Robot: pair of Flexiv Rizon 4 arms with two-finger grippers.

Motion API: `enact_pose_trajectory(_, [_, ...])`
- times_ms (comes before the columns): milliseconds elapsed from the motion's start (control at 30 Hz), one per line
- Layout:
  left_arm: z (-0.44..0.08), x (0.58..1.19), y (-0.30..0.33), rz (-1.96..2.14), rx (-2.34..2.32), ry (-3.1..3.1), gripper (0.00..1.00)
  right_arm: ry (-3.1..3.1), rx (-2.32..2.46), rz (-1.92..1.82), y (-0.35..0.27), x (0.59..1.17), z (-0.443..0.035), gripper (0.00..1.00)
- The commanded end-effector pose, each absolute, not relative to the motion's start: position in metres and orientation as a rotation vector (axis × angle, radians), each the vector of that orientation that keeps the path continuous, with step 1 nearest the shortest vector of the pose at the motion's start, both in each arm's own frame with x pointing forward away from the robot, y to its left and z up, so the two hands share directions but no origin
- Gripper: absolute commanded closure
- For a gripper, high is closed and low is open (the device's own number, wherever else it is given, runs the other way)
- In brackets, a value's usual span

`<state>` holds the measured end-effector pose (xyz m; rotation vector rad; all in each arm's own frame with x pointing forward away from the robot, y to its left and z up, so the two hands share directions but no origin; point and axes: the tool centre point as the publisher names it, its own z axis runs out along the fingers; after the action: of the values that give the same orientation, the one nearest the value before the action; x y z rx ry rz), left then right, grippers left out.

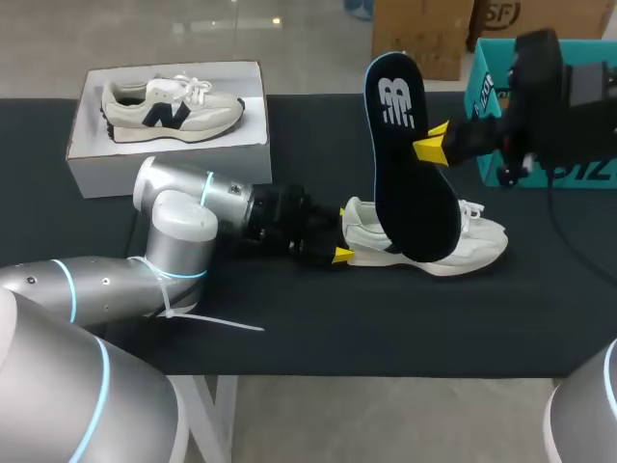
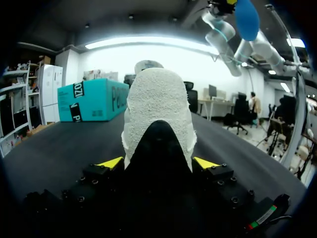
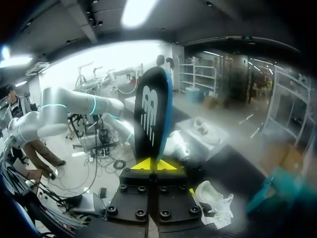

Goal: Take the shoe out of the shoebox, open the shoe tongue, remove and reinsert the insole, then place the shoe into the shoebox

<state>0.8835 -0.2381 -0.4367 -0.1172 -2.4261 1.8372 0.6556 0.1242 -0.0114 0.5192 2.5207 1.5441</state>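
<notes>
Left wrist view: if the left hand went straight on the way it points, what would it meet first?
The white shoe. Its heel sits between the left hand's yellow tips and appears to touch both, so any push forward would press into the shoe at once.

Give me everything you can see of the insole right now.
The insole is out of the white shoe, held in the air, tilted near upright, logo end highest. Its face is black with a white logo; a blue edge shows along one side. It looks thin, foam-like, unbent. The right gripper is shut on one long edge. In the head view its lower end overlaps the shoe; whether they touch, I cannot tell.
</notes>
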Motion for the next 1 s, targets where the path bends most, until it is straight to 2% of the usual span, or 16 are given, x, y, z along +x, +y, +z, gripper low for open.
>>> enact_pose_trajectory(33, [-0.44, 0.884, -0.239, 1.832, -0.118, -2.427, 1.0, 2.541, 0.507, 1.513, 0.13, 0.653, 0.01, 1.0])
enact_pose_trajectory(667, [-0.44, 0.884, -0.239, 1.832, -0.118, -2.427, 1.0, 2.523, 0.499, 1.503, 0.107, 0.708, 0.044, 1.0])
enact_pose_trajectory(1000, [-0.44, 0.884, -0.239, 1.832, -0.118, -2.427, 1.0, 2.507, 0.483, 1.505, 0.107, 0.709, 0.044, 1.0])
